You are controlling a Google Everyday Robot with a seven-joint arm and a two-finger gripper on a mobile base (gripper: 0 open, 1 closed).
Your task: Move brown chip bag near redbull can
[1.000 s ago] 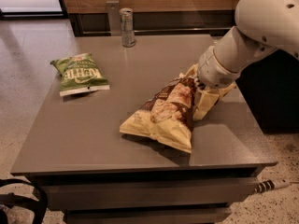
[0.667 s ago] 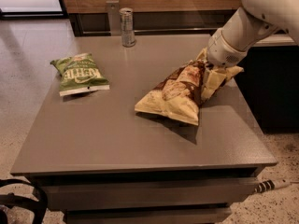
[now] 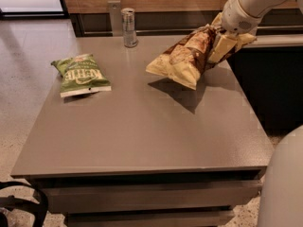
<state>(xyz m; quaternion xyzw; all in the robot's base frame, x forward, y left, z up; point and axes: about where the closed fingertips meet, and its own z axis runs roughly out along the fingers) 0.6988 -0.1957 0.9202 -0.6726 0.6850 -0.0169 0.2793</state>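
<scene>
The brown chip bag (image 3: 189,56), dark brown with pale yellow ends, hangs tilted in the air above the right part of the grey table (image 3: 142,131), its shadow below it. My gripper (image 3: 222,44) is shut on the bag's upper right end, near the table's back right corner. The redbull can (image 3: 129,27), slim and silvery, stands upright at the back edge of the table, left of the bag and apart from it.
A smaller green chip bag (image 3: 81,74) lies flat on the left part of the table. A wooden wall panel with a dark ledge (image 3: 165,18) runs behind the table. A dark cabinet (image 3: 274,84) stands to the right. Drawers show below the table's front edge.
My gripper has lifted the brown chip bag off the table and carried it up and toward the back. The can and the green bag have not moved.
</scene>
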